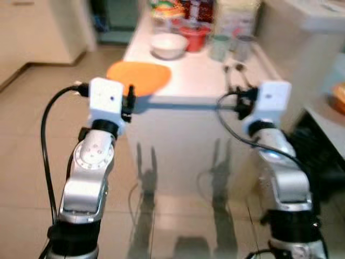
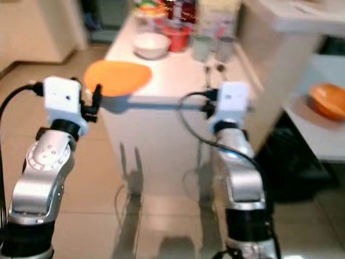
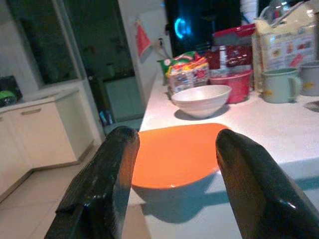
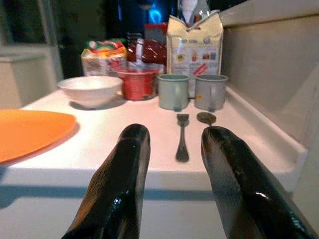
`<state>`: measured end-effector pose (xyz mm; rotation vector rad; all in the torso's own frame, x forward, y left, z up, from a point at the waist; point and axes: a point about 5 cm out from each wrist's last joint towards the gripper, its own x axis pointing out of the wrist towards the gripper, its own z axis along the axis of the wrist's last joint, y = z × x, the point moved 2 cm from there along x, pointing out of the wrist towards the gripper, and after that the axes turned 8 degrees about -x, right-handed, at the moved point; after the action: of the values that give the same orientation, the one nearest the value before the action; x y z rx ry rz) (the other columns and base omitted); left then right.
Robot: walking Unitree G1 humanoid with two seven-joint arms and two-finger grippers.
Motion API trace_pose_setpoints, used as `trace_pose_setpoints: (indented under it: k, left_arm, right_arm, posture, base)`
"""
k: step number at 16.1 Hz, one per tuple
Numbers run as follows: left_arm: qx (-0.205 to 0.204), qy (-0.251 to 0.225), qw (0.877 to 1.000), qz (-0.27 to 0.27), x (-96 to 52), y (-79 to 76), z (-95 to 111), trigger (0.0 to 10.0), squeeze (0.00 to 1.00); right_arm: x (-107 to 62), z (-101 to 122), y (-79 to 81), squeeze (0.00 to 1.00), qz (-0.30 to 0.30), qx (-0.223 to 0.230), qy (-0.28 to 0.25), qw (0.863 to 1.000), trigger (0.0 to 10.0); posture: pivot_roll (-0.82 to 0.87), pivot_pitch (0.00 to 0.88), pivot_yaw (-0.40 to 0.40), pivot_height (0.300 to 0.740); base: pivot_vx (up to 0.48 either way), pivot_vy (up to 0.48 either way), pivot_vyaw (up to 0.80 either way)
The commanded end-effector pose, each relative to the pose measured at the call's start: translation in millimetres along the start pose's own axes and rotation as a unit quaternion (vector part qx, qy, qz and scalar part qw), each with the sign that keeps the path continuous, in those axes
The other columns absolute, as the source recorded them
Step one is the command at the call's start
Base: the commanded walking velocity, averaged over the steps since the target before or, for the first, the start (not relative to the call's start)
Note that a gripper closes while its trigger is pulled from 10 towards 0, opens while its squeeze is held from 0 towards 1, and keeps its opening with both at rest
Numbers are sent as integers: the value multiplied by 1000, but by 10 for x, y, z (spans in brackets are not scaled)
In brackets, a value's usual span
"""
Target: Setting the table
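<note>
Kitchen counter (image 1: pixel 199 81): we see an orange plate (image 1: pixel 139 76) at its near edge, a bowl (image 1: pixel 168 46), two mugs (image 1: pixel 229 47) and cutlery (image 4: pixel 182 137) still ungathered. Left gripper (image 3: pixel 172 167) and right gripper (image 4: pixel 172 149), both spread and empty; nothing yet laid.

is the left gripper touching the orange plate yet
Apart. In the left wrist view the open left gripper is short of the orange plate, whose rim overhangs the counter edge beyond the fingertips, with shadowed counter front visible between.

1. The bag (image 4: pixel 194 47) behind the mugs: its print is too blurred to read.
2. At two o'clock, an orange bowl (image 2: pixel 326 101) is cut off by the picture's edge.
3. The snack packets (image 3: pixel 188 72) are soft, their labels illegible.
</note>
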<state>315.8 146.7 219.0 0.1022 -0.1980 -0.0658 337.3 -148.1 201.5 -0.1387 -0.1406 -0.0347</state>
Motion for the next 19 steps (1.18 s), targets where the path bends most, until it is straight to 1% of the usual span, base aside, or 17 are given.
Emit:
trace_pose_setpoints:
  k: [1,3,4,5,9,12,13,17,19]
  left_arm:
    - [4,4,1000,1,1,42,-12,10000,0]
    - [1,6,1000,-9,-14,16,-27,10000,0]
    - [-3,7,1000,-19,-21,-21,-33,10000,0]
    - [-6,6,1000,-25,-18,-52,-28,10000,0]
    - [-10,2,999,-37,-8,-95,-16,10000,0]
    - [-12,0,999,-37,-6,-106,-13,10000,0]
    - [-12,-1,999,-37,-8,-113,-9,10000,0]
    - [-12,-3,999,-44,-20,-116,-6,10000,0]
    - [-15,-2,998,-54,-33,-145,-6,10000,0]
  right_arm:
    - [19,54,59,0,5,5,-11,1000,10000]
    - [26,54,39,0,3,4,-10,1000,10000]
    - [43,64,0,0,1,19,-6,1000,10000]
    - [64,78,-25,0,0,25,-5,1000,10000]
    - [102,106,-42,0,0,25,-10,1000,10000]
    - [113,112,-12,0,28,9,-7,1000,10000]
    - [118,108,-7,0,34,11,-6,999,10000]
    - [146,121,-11,0,30,8,-9,999,10000]
    - [137,122,-21,0,24,10,-8,1000,10000]
  posture:
    - [45,0,-10,740]
    - [39,0,-10,740]
    - [40,0,-13,740]
    - [38,0,-11,740]
    - [35,0,-14,740]
    - [34,0,-18,740]
    - [35,0,-20,740]
    - [38,0,-22,740]
    - [37,0,-22,740]
  base:
    - [431,0,0]
    - [435,0,0]
    - [439,0,0]
    - [439,0,-800]
    - [435,0,-800]
    - [437,0,0]
    - [439,0,0]
    - [439,0,0]
    - [437,0,0]
